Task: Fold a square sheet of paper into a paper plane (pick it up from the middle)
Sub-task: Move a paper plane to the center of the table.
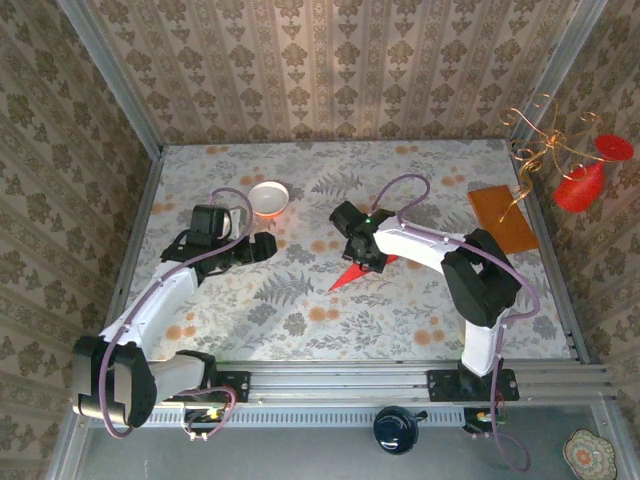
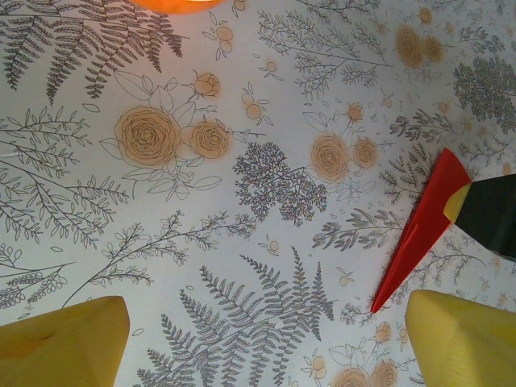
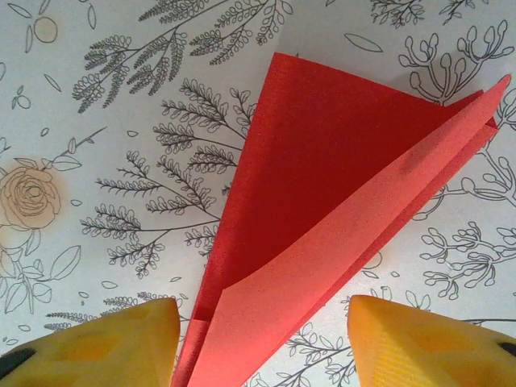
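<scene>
A robot lab cell dressed up as a home

Damask wallpaper panels [image 1: 330,70] set in bare metal frame posts [image 1: 110,75] box in a table [image 1: 420,320] under a floral cloth. The left arm [image 1: 150,300] and right arm [image 1: 480,280] are bolted to an aluminium rail [image 1: 350,380] along its near edge; a gilt wire stand [image 1: 530,155] with red cups [image 1: 580,185] decorates the far right corner

text: none readable | labels: none | brands: none | numbers: none | signs: none
</scene>
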